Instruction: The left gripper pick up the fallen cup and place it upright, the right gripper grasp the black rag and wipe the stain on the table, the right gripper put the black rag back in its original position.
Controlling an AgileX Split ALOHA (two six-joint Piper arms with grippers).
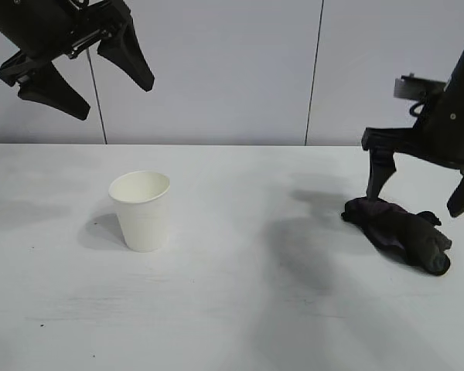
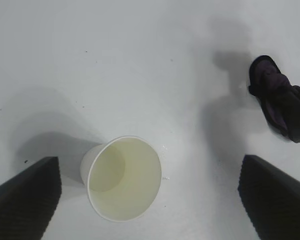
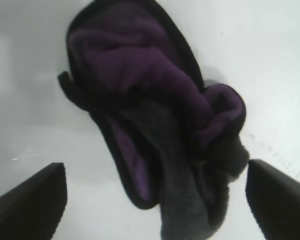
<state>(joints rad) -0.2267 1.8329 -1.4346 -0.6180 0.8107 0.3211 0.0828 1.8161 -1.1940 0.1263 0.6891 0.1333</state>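
Black rag (image 1: pixel 400 233) lay bunched on table (image 1: pixel 240 309), free below right gripper (image 1: pixel 421 189), fingers spread. Soft, light; grab the central hump. Paper cup (image 1: pixel 141 209) stood upright; left gripper (image 1: pixel 85 77) splayed above.

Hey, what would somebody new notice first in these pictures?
A white cup standing upright on the left of the table. On the right a crumpled black rag lies flat, with the right gripper just above it, jaws open. The left gripper hangs high over the cup.
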